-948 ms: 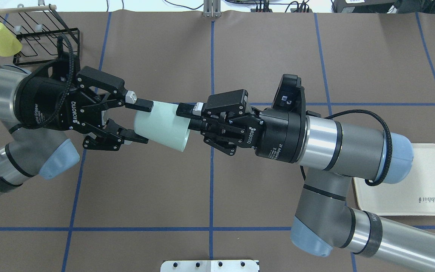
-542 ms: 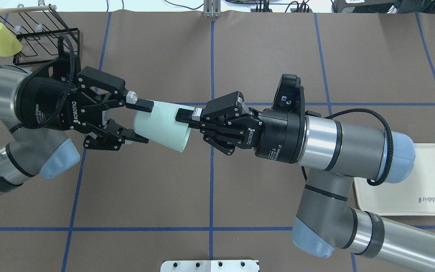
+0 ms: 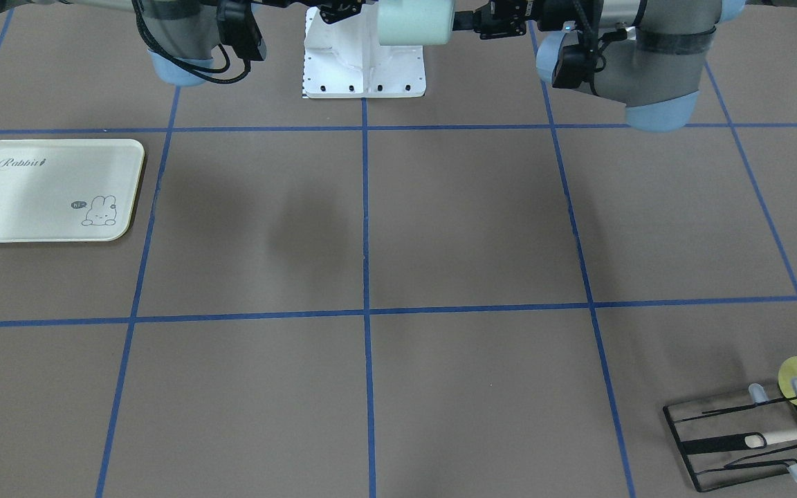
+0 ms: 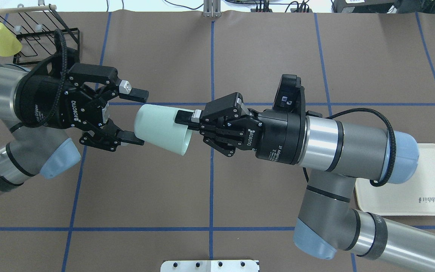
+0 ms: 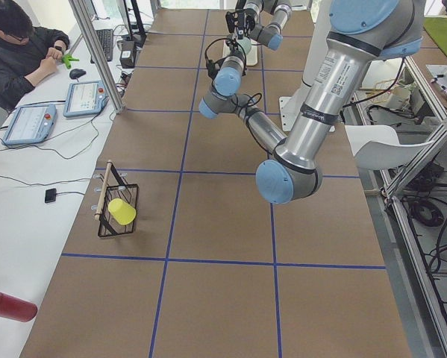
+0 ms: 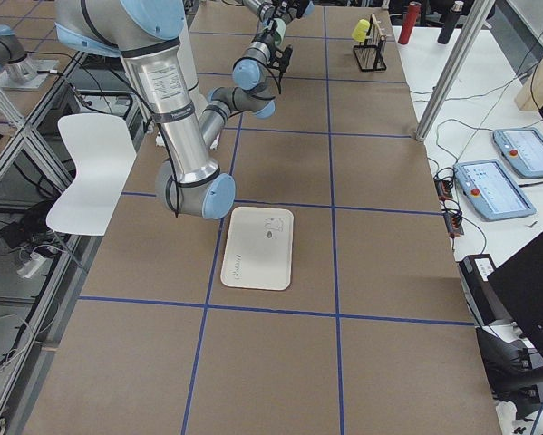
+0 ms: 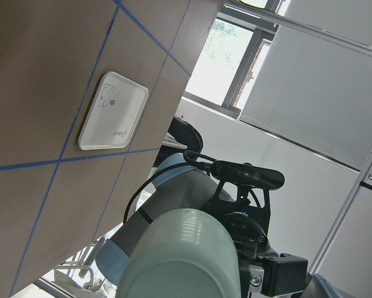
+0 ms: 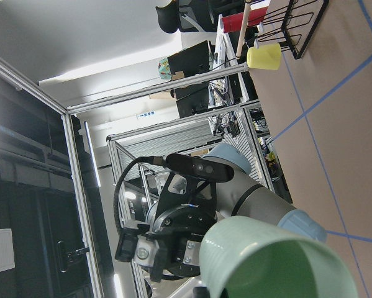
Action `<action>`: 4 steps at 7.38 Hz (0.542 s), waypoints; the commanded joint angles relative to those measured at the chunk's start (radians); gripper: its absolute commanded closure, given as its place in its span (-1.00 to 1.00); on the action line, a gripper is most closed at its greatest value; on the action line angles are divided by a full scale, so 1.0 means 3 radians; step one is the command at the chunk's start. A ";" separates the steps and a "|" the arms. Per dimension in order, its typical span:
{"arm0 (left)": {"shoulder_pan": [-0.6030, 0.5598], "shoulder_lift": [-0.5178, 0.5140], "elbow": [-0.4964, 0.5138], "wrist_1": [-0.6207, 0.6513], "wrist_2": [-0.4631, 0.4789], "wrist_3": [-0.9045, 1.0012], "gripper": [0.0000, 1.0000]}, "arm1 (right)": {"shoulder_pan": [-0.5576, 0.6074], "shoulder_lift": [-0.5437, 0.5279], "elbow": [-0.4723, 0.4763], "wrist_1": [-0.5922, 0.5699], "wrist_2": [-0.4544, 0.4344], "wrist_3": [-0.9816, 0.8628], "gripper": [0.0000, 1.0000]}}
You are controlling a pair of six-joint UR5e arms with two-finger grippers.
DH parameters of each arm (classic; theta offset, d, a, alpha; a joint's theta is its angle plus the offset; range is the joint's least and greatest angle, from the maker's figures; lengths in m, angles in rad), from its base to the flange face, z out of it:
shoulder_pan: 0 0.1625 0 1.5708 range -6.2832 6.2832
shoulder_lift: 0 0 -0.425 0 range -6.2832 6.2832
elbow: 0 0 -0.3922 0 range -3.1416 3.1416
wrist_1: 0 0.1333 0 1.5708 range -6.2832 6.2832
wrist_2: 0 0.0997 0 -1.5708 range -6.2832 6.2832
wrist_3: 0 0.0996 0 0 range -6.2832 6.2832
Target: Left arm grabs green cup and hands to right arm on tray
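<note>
Green cup [image 4: 159, 126] is up in the air over mid-table, lying approx horiz. btwn the two pincers, base toward the left arm, mouth toward the right; it doesn't touch the table [image 4: 263, 56].

Right pincer [image 4: 185, 121] is closed down on the cup's rim; one finger [image 4: 182, 116] lies flat along the outer wall near the mouth; the other is hidden from the overhead view. Right wrist view has the cup's open mouth filling the bottom of the pic, w/ the left arm beyond it.

Left pincer [image 4: 140, 118] is spread wide w/ nothing gripped; its upper finger stands clear of the cup's base; the lower fingertip sits just beside the base's lower edge — contact or not, can't tell. Left wrist view shows the cup's closed end at bottom centre, w/ the right arm behind it.

Tray [image 4: 434, 170] lies flat on the table on the robot's right, well apart from the cup; the right arm overlaps part of it in the overhead view; "Rabbit" script & a small rabbit drawing show on it.

Yellow cup [image 4: 1, 37] sits tilted on the black wire rack [image 4: 47, 32] at the table's far left corner — behind the left arm.
</note>
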 commanded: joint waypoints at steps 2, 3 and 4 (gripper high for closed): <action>-0.0007 0.0023 0.0027 0.0006 -0.0019 0.0173 -1.00 | 0.0119 -0.0055 -0.0004 -0.0009 0.0117 0.0001 1.00; -0.0012 0.0033 0.0048 0.0006 -0.0029 0.0234 -1.00 | 0.0313 -0.0132 -0.0014 -0.0055 0.0361 0.0001 1.00; -0.0017 0.0074 0.0043 0.0016 -0.0034 0.0260 -1.00 | 0.0557 -0.0137 -0.0014 -0.0253 0.0693 0.0001 1.00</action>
